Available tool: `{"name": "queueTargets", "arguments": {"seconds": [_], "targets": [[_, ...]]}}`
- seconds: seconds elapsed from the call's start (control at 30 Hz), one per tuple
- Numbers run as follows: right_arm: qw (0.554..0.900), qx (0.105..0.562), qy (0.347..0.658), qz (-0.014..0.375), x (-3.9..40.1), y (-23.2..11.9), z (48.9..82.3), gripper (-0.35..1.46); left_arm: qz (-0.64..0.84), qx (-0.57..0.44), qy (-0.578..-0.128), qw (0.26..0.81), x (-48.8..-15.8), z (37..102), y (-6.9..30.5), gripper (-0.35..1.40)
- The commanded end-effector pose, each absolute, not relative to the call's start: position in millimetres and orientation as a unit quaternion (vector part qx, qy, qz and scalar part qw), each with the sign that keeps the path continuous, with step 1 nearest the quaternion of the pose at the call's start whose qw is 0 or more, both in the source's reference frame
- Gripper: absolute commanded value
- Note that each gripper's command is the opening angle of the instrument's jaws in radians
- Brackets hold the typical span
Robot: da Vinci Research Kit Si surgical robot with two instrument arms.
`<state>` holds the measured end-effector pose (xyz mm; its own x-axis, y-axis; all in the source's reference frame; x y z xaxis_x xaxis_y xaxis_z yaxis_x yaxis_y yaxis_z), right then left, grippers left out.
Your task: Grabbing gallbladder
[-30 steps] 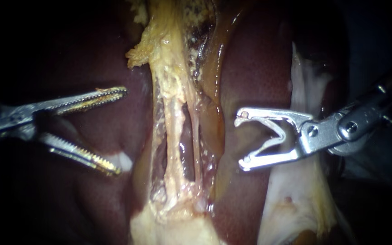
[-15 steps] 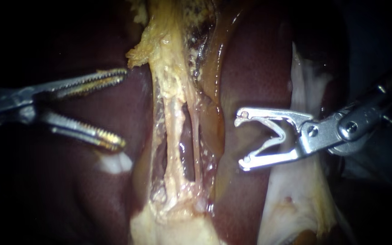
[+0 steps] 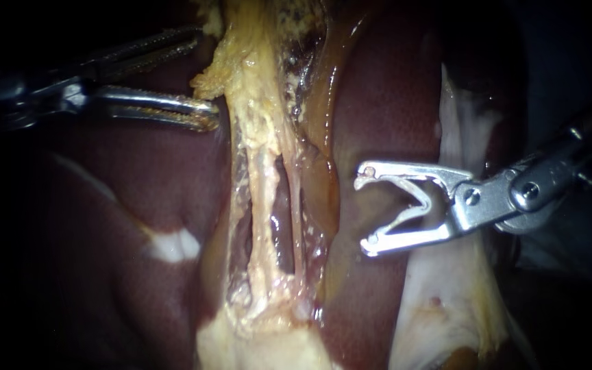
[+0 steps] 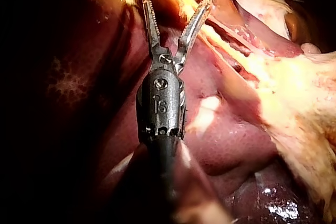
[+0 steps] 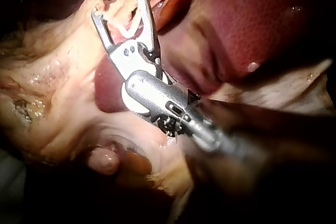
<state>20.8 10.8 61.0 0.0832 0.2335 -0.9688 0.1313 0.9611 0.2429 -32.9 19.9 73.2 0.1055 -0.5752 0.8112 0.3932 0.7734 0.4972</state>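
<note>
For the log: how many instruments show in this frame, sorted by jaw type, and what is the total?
Long toothed jaws: 1, the left instrument, jaws open.
Short hook-tipped jaws: 1, the right instrument, jaws open.
Total: 2 instruments.

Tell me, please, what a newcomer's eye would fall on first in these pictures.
First comes the yellow tissue strip running down the middle of the endoscope view, bright against the dark red liver on both sides. Next is the shiny right instrument, its jaws wide open over the liver beside the strip. The left instrument reaches the strip's upper part, its toothed jaws also open.
</note>
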Motion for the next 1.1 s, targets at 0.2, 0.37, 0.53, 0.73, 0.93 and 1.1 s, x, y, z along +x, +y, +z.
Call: {"name": "queueTargets", "arguments": {"seconds": [0.2,0.37,0.53,0.73,0.93,1.1], "targets": [[0.724,0.135,0.676,0.035,20.9,10.8,61.0,0.58,-0.346,0.090,-0.579,0.733,-33.9,74.2,20.4,0.55],[0.724,0.135,0.676,0.035,20.9,10.8,61.1,0.58,-0.362,0.104,-0.570,0.730,-34.0,75.2,20.6,0.27],[0.724,0.135,0.676,0.035,20.9,10.8,61.1,0.58,-0.370,0.112,-0.564,0.730,-33.7,75.4,20.6,-0.27],[0.724,0.135,0.676,0.035,20.9,10.8,61.0,0.58,-0.383,0.128,-0.548,0.733,-33.1,75.0,20.3,-0.35],[0.723,0.135,0.676,0.035,20.9,10.7,61.0,0.58,-0.384,0.132,-0.545,0.734,-33.2,74.7,20.1,-0.35],[0.723,0.135,0.676,0.035,20.9,10.7,61.0,0.58,-0.384,0.132,-0.545,0.734,-33.2,74.5,20.2,-0.35]]}}
